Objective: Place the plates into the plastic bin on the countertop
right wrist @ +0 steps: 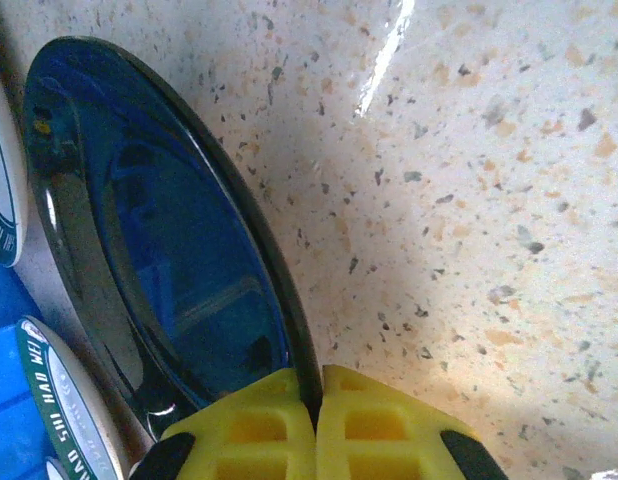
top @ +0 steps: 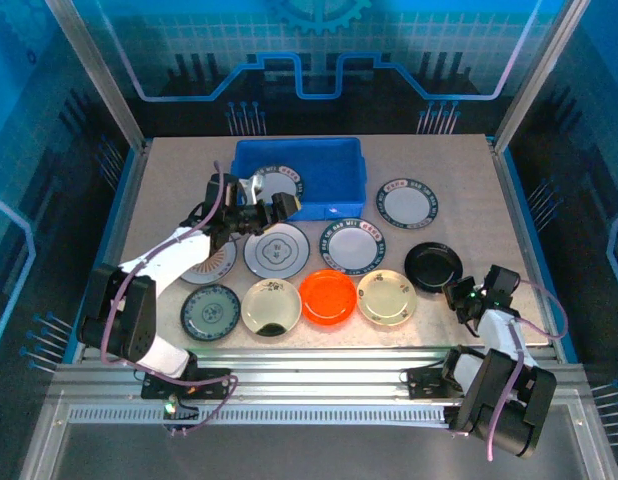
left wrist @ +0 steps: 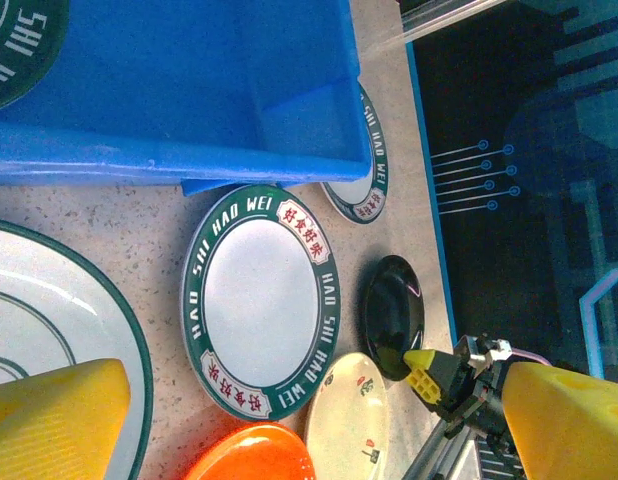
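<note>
We see a beige speckled tabletop (top: 459,160) with aluminium rails (top: 309,385) along its near edge and aluminium posts at its corners. Translucent blue panels (top: 319,60) printed with circuit-like lines wall it in. The blue plastic bin (top: 329,208) stands at the far middle of the tabletop and holds one green-rimmed plate (top: 279,183) in its left half.

The other plates lie flat on the tabletop in front of the bin. Two "HAO WEI" plates (top: 353,245) (top: 407,202) sit near its right corner and a grey-white plate (top: 276,250) sits below its left half. In the near row are a teal patterned plate (top: 210,311), a cream dish (top: 271,305), an orange plate (top: 327,296) and another cream dish (top: 387,297). A patterned plate (top: 214,262) is partly hidden under the left arm (top: 179,250).

The left arm reaches to the bin's near left wall, and its jaws stand wide apart with nothing between them. The right arm (top: 499,330) is low at the near right. Its jaws are pressed together on the near rim of the black plate (right wrist: 159,260), which rests on the tabletop beside the right-hand cream dish.
</note>
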